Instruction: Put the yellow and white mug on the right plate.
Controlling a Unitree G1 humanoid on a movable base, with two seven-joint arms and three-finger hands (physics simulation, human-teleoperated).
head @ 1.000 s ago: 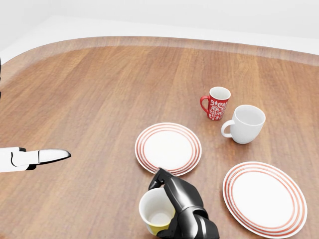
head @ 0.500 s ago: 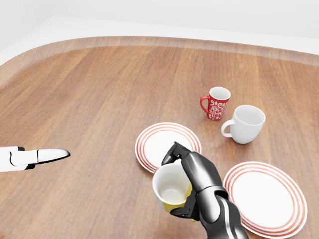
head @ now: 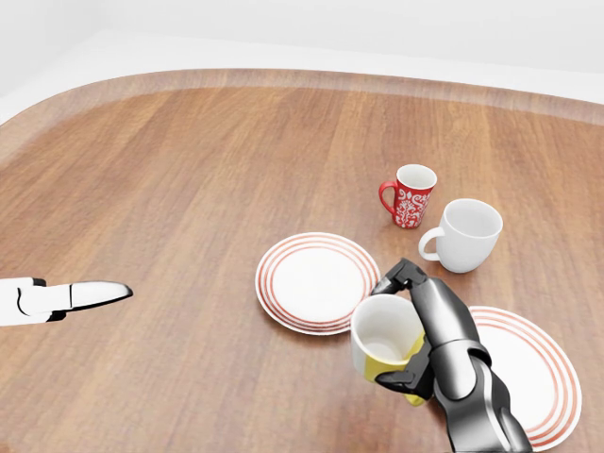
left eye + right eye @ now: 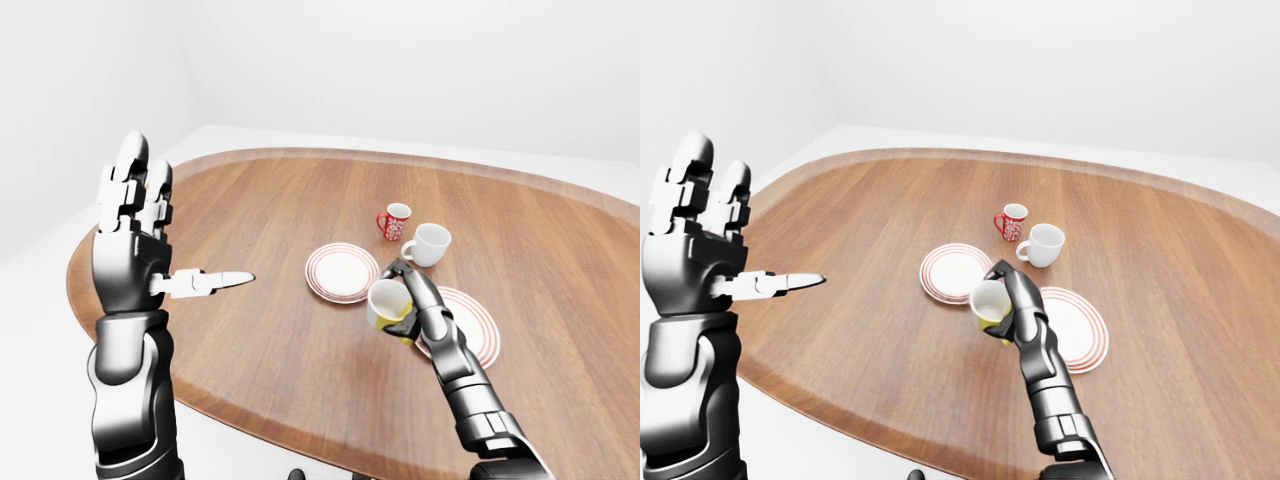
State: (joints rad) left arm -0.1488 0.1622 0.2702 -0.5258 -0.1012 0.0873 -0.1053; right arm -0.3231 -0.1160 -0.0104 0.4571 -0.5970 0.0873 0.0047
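The yellow and white mug is held tilted in my right hand, whose dark fingers close round it. It hangs above the table between the two plates, at the left edge of the right plate. The right plate is white with red rings and partly hidden by my right arm. The left plate lies just left of the mug. My left hand is raised high at the left, fingers spread and empty; only its fingertip shows in the head view.
A red patterned mug and a plain white mug stand above the plates in the head view. The round wooden table has its curved edge along the top and left.
My right hand has carried the yellow and white mug up and to the right, from below the left plate to the left edge of the right plate. The left hand has stayed still.
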